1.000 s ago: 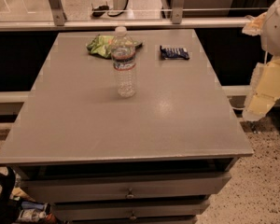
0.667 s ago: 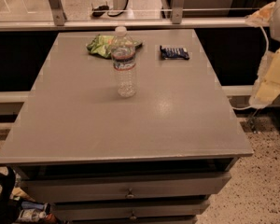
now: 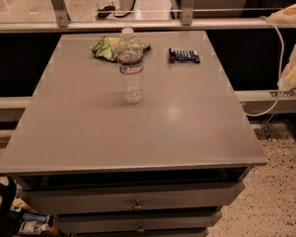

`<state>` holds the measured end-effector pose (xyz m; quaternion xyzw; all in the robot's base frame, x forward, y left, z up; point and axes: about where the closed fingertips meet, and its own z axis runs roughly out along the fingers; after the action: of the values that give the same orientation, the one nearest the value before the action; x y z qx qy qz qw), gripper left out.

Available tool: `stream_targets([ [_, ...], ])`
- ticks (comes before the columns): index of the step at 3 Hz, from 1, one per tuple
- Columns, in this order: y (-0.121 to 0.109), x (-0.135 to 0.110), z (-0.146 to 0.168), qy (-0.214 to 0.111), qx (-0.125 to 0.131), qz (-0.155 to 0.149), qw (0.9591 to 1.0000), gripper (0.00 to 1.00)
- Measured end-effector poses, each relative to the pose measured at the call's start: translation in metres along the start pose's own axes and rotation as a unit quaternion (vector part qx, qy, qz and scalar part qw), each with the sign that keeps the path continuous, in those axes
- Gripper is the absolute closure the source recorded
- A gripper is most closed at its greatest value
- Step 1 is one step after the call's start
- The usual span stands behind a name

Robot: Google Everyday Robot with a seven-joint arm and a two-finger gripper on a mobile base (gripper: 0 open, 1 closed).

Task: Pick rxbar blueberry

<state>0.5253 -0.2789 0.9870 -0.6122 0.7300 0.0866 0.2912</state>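
Note:
The rxbar blueberry (image 3: 184, 56) is a small flat bar in a dark blue wrapper. It lies flat at the far right of the grey table (image 3: 138, 132). My gripper (image 3: 293, 67) is at the right edge of the view, off the table's right side and above the floor. Only cream-coloured parts of it and the arm show. It is well to the right of the bar and touches nothing on the table.
A clear water bottle (image 3: 131, 65) stands upright in the table's middle, left of the bar. A green-yellow chip bag (image 3: 108, 48) lies behind it at the far edge. A rail (image 3: 138, 26) runs behind the table. A white cable (image 3: 274, 83) hangs at the right.
The cream arm parts at the right have slid further right, so less of them shows. The bar, bottle and bag have not moved.

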Motion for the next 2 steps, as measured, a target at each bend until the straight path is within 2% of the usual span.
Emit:
stream_targets([
  [1, -0.034, 0.005, -0.017, -0.080, 0.060, 0.009, 0.9950, 0.00],
  [2, -0.061, 0.005, -0.017, -0.136, 0.123, 0.032, 0.9826, 0.00],
])
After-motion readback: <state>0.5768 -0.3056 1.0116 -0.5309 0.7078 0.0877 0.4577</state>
